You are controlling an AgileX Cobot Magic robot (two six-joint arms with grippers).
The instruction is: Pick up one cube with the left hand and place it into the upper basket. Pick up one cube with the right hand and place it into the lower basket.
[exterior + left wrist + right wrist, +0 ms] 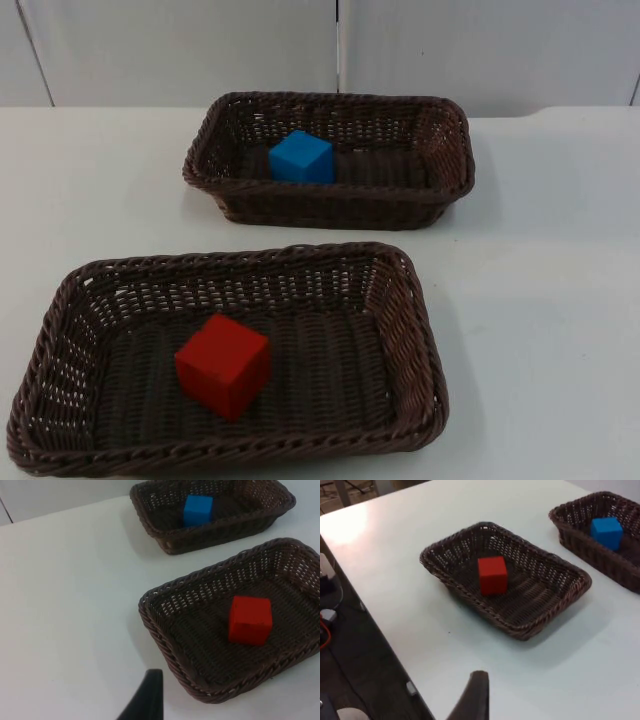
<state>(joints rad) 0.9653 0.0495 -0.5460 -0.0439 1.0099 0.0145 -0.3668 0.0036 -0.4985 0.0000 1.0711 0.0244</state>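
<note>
A blue cube (301, 157) lies inside the upper brown wicker basket (330, 208) at the back of the table. A red cube (223, 365) rests on the floor of the lower wicker basket (422, 340) at the front. In the left wrist view the left gripper (150, 700) hangs over bare table beside the lower basket (162, 630), apart from the red cube (250, 620) and the blue cube (197, 510). In the right wrist view the right gripper (477, 695) hovers over bare table, well away from the lower basket (450, 577) with its red cube (492, 575).
White table top (540, 300) spreads to the right of both baskets and to the left of the upper one. The grey partition wall (200, 50) closes the back. In the right wrist view a table edge (380, 630) drops to the floor.
</note>
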